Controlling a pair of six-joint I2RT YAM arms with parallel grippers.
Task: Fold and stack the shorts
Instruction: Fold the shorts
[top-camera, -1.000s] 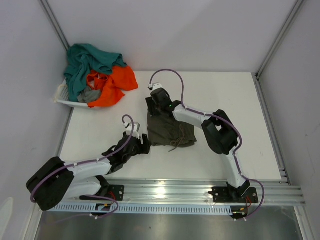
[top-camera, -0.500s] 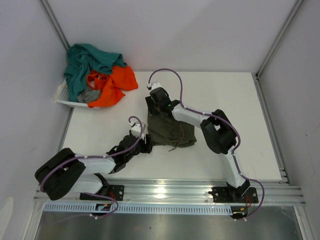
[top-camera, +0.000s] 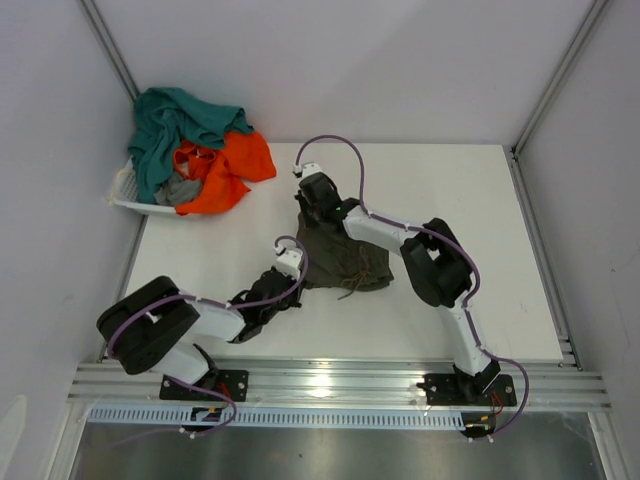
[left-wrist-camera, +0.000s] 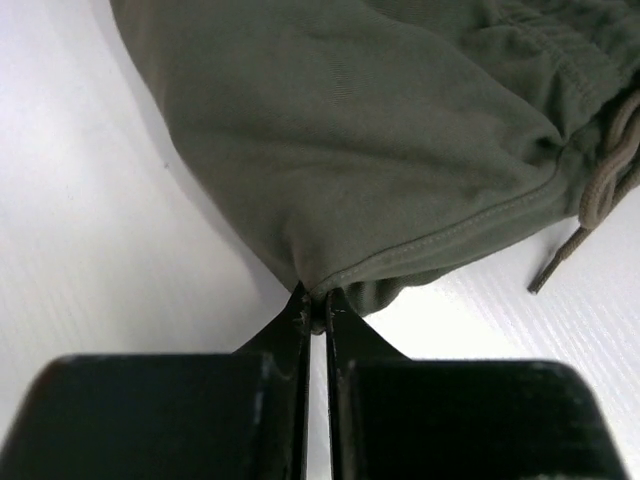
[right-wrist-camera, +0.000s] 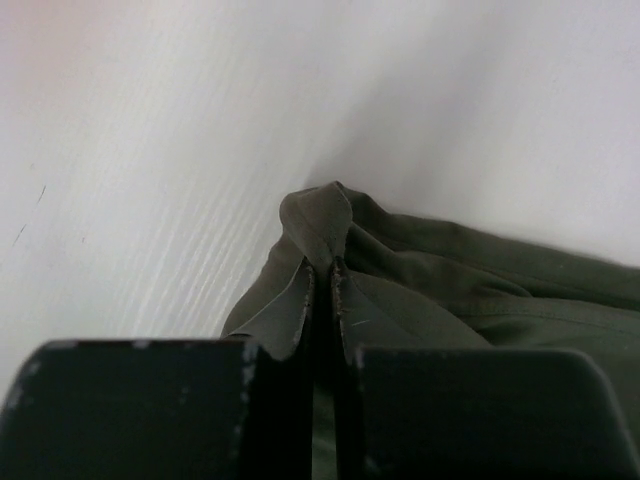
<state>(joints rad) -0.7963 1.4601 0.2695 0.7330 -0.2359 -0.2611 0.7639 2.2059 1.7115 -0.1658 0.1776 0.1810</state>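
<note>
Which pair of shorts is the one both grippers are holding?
The dark olive-green shorts on the table: left gripper and right gripper each pinch an edge. The teal shorts, orange shorts and grey shorts lie heaped in the basket.

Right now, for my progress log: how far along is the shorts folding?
Early. Done: one olive pair is out on the table, bunched into a rough fold. In hand: the left gripper pinches its near corner and the right gripper its far corner. Left: finishing that fold, then the teal, orange and grey heap in the basket; nothing is stacked yet.
</note>
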